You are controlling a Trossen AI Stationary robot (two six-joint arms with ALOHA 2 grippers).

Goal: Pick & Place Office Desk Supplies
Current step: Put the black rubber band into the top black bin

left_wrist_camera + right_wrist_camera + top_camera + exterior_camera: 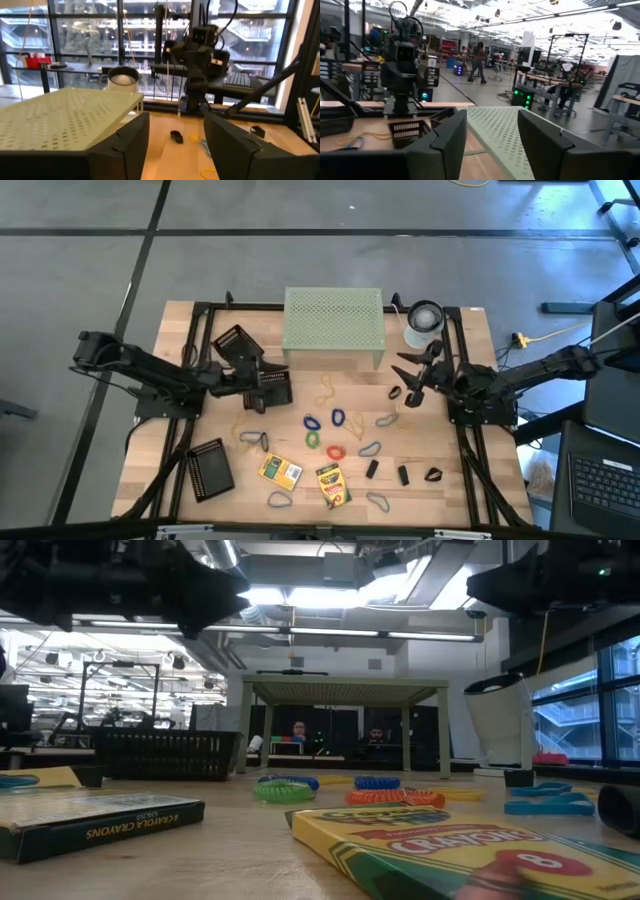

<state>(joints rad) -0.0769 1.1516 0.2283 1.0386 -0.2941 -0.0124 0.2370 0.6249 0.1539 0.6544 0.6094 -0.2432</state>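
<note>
The desk supplies lie loose on the wooden table: coloured rubber-band loops (335,420) in the middle, two yellow-green crayon boxes (280,471) (333,485) near the front edge, and small black clips (372,468) (404,475) to their right. In the low view the crayon boxes (90,820) (470,850) lie flat in front. My left gripper (255,377) (175,145) hovers open at the left of the supplies, pointing level across the table. My right gripper (414,378) (490,145) hovers open at the right, facing it. Nothing is between the fingers of either.
A pale green perforated riser (333,328) stands at the far middle, with a white-grey cylinder (424,323) to its right. Black mesh trays sit at the left (238,345) (268,388) and near the front left (210,470). People show far off in the room.
</note>
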